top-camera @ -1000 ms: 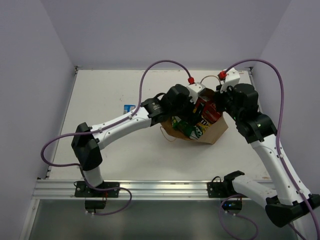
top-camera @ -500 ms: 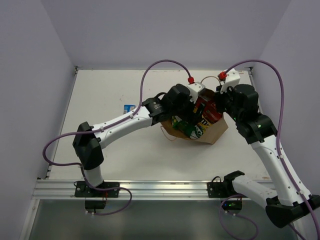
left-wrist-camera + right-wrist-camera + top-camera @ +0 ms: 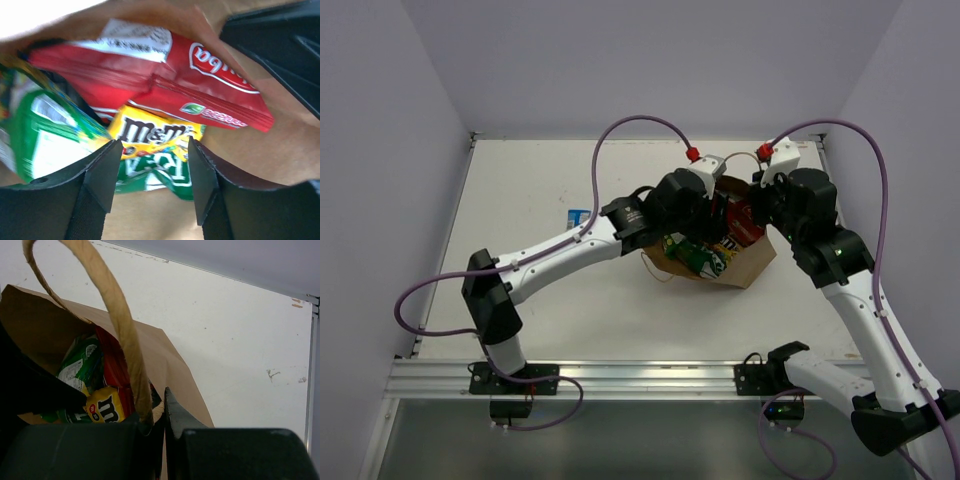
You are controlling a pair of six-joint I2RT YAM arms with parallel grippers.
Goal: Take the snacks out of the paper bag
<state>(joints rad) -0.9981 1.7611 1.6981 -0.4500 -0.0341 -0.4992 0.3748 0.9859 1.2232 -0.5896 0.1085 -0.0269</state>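
**Both hands at the bag**

Our left hand [image 3: 152, 150] is spread wide inside the paper bag [image 3: 748, 262], jaws either side of a yellow packet [image 3: 155, 131] lying on a green packet [image 3: 45, 140]. The red bag [image 3: 200, 85] lies beyond. Our right hand [image 3: 157, 415] pinches the handle [image 3: 120, 325]. The paper bag sits mid-bench [image 3: 570, 310], right of centre.

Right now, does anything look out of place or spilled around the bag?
Nothing torn. The paper bag sits slumped and askew, its handle pinched by the right gripper; the snacks inside lie jumbled together.
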